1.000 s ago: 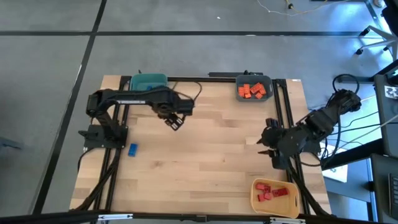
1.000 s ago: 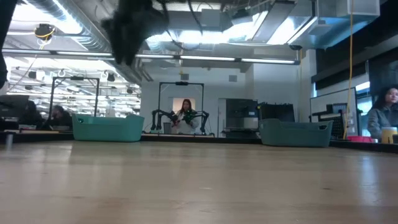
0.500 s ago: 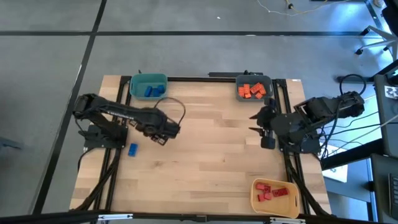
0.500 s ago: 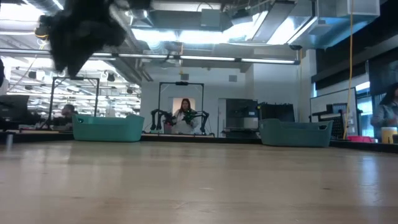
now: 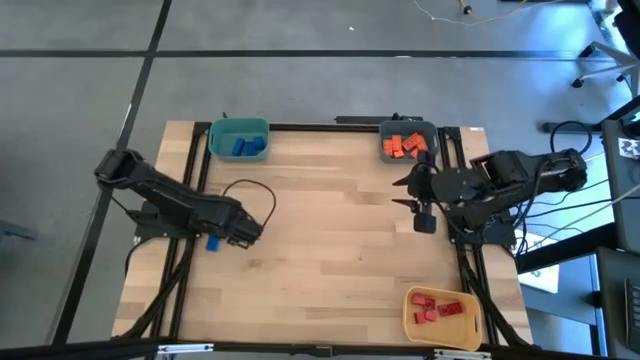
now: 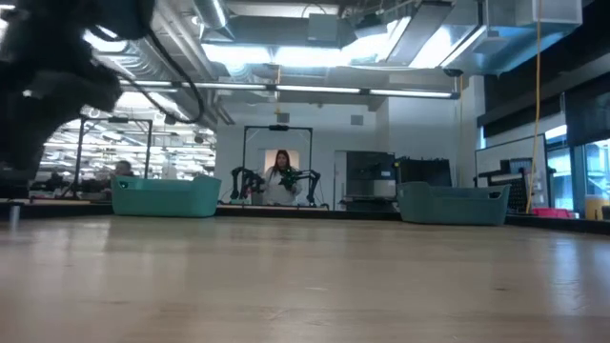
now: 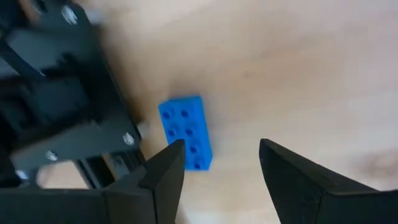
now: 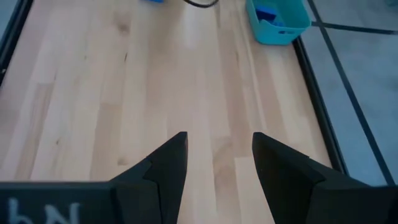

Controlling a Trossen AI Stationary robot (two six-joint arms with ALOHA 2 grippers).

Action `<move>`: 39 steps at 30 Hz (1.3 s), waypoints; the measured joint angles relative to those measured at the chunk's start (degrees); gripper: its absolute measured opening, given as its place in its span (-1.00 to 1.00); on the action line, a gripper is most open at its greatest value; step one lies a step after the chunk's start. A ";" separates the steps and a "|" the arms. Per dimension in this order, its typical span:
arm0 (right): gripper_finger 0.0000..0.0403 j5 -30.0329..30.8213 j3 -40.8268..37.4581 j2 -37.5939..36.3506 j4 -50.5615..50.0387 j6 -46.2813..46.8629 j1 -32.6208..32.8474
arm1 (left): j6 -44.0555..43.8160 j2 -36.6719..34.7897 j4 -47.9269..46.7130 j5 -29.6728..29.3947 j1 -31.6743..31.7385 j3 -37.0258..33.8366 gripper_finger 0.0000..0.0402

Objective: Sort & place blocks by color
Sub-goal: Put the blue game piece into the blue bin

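Left pincer point(image 7: 217, 163), jaws apart, has swung over the blue block point(image 7: 185, 131).

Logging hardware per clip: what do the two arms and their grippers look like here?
Both arms are matte black, jointed, with loose black cables looping off them. The left gripper and right gripper each end in two dark, wedge-shaped fingers. White lettering shows on the right wrist housing.

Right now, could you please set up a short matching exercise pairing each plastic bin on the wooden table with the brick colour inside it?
Column one:
1. teal plastic bin
2. grey-blue plastic bin
3. yellow plastic bin

Column two:
a. red toy bricks
b. blue toy bricks
c. orange toy bricks

Pairs: 1-b, 2-c, 3-a.
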 joint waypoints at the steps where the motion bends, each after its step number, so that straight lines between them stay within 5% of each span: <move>1: -0.10 0.01 0.00 -0.01 0.25 0.01 -0.25 | -1.09 -0.80 1.34 0.05 -0.68 -0.90 -0.01; 25: -0.10 -3.68 -0.04 -0.01 1.17 -1.62 -5.55 | -19.52 -1.78 12.63 2.13 -12.70 -13.85 -0.01; 39: -0.10 -4.34 -0.04 -0.01 2.36 -2.97 -5.53 | -22.79 -1.69 10.01 0.30 -13.17 -10.08 -0.01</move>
